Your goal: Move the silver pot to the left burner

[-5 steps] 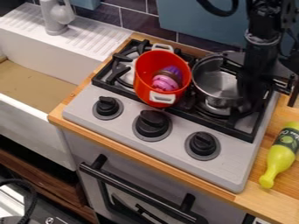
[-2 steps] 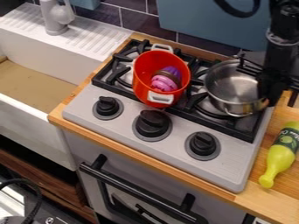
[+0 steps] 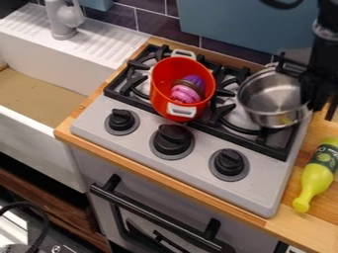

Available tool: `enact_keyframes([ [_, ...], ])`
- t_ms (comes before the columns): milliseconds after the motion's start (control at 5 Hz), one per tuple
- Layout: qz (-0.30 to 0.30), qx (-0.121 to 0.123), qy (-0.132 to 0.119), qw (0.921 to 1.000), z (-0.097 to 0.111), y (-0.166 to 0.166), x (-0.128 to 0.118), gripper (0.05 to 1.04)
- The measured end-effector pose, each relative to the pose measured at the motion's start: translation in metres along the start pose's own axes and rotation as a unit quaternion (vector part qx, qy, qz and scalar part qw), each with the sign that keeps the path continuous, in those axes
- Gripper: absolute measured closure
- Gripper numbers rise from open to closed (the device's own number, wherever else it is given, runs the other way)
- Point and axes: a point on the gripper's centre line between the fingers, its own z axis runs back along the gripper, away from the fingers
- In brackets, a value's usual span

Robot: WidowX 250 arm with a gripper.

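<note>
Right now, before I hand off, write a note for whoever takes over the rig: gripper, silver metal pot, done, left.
Gripper: at the right side of the silver metal pot; can't tell if it has a grip.
Pot: over the right burner, at the stove's right side.
In the way, probably: red pot with white handles, partly over the left burner, pink-and-purple toy inside.
Done: gripper at the pot.
Left: confirm grip, move pot to left burner, release.
</note>
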Motion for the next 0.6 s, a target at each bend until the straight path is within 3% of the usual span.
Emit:
enact_keyframes([
  [400,0.022,0.022,-0.003,0.9995,0.024,0.012,0.0,1.029],
  [600,0.055,0.051,-0.03,0.9967,0.043,0.024,0.008,1.029],
])
